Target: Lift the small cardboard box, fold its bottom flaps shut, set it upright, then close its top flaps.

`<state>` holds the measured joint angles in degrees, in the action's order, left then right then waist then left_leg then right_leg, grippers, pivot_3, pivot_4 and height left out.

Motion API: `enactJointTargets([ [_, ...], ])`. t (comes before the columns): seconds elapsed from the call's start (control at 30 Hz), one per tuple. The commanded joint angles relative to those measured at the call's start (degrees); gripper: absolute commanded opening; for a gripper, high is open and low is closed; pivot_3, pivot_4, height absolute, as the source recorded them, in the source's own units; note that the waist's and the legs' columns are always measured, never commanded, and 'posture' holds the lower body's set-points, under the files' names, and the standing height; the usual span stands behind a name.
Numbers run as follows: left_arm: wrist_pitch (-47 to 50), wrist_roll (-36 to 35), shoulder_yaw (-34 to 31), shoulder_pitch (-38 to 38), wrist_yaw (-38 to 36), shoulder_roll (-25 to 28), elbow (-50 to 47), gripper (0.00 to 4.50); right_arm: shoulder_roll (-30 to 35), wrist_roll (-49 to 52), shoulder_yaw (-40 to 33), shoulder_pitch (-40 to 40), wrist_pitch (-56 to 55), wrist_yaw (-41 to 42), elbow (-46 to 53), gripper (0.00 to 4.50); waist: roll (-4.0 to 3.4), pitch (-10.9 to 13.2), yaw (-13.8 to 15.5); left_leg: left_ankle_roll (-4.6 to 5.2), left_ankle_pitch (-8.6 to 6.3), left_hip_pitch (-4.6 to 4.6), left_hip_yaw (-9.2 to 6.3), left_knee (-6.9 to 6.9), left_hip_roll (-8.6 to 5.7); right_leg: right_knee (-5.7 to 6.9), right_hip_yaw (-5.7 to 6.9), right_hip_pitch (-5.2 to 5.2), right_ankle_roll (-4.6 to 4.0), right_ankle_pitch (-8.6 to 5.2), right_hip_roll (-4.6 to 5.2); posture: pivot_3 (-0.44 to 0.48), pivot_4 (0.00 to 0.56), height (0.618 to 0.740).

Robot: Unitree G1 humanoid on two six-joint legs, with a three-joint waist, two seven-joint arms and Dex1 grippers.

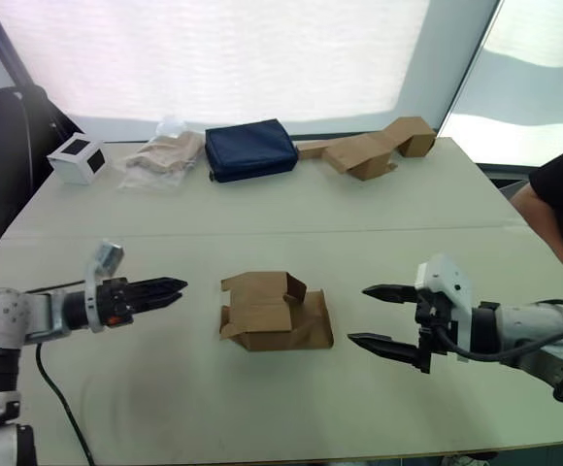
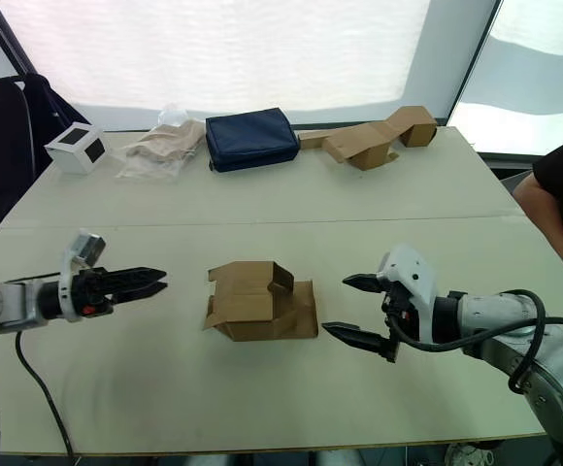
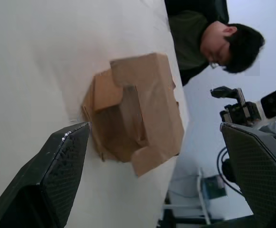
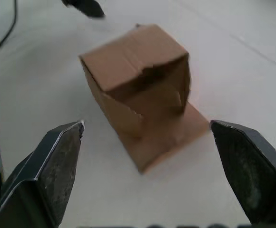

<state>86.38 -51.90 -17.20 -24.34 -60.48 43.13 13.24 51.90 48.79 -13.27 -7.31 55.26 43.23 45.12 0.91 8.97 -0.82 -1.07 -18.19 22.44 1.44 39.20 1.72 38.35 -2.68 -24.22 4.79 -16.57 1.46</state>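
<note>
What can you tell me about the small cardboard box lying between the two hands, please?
The box is plain brown corrugated cardboard, lying on its side on the pale table, near its front edge. Both ends are open, with short flaps splayed out; one flap lies flat on the tabletop and some show notched edges. It looks partly squashed rather than square. The left hand and right hand flank it, both open, neither touching it. Only the table touches it.

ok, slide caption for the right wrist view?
Open right tool facing the small cardboard box lying on the table.
</note>
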Motion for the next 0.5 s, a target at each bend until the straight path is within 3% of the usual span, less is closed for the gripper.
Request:
enactJointTargets([
  [0.03, 4.66, -3.1, -1.86, -0.77, 2.84, -2.3, -2.76, 4.5, 1.03, 4.81, -0.31, -2.03, 2.66, -3.93, 5.28, 4.46, 0.03, -0.02, 0.03, 0.0, 0.0, 0.01, -0.01, 0.0, 0.0, -0.01, -0.01, 0.0, 0.0, 0.0, 0.02, 0.0, 0.15, 0.74],
  [0.5, 5.75, -4.36, 0.55, -5.22, 10.91, -11.76, -3.61, 4.5, 3.04, 9.15, -2.21, 4.3, 2.14, -9.25, 10.49, 4.46, 0.09, -0.05, 0.17, -0.03, 0.02, 0.01, -0.02, 0.01, -0.04, -0.02, -0.05, 0.03, 0.0, 0.0, 0.06, 0.0, 0.15, 0.74],
])
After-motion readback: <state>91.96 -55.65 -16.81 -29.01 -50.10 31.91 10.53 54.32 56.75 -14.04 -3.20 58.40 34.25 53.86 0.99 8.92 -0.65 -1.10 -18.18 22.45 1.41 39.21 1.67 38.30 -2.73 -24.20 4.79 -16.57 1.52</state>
